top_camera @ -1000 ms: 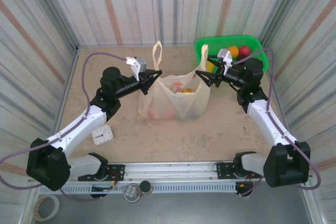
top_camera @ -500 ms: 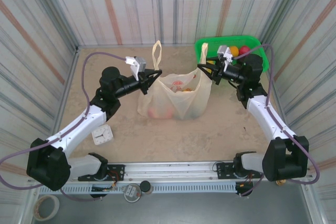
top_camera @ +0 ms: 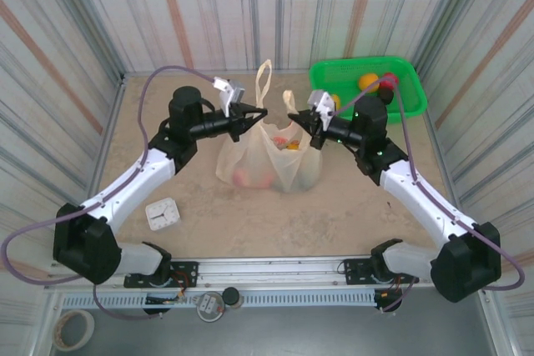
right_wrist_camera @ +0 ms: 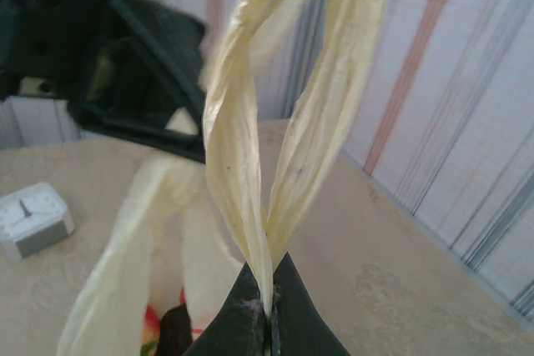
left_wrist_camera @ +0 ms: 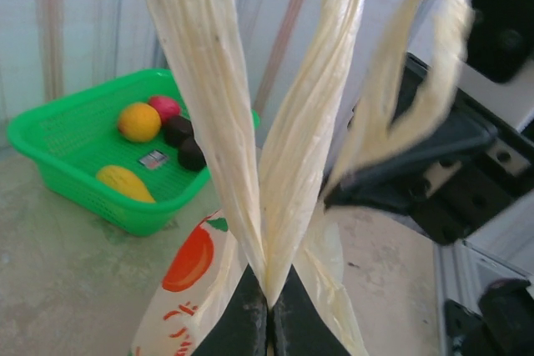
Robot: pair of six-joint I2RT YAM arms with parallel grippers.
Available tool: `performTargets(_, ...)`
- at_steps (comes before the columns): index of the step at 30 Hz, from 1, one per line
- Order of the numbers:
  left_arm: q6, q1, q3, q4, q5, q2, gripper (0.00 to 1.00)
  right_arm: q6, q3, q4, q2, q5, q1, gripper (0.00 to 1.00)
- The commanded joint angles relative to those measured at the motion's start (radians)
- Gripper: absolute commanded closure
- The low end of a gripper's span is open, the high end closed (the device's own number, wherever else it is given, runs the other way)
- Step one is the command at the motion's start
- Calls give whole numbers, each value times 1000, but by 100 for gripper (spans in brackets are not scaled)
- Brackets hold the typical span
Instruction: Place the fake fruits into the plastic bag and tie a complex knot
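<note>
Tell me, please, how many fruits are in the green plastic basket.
5: orange fruit, pink fruit beside it, two dark fruits central, yellow fruit nearest the cream bag; others possibly hidden.

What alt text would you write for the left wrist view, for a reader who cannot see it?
The left gripper, shut, pinches a cream-yellow plastic bag handle whose two strips rise out of frame. A second handle loop curls up at right; behind, a green basket holds orange, pink, yellow and dark purple fake fruits.
</note>
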Motion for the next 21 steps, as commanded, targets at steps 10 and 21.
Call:
performTargets(10, 135, -40, 119, -249, 188, 51, 93, -343, 247, -463, 46, 181, 112, 100)
performTargets(21, 141, -40, 102, -222, 223, 32, 70, -364, 300, -562, 105, 149, 145, 100)
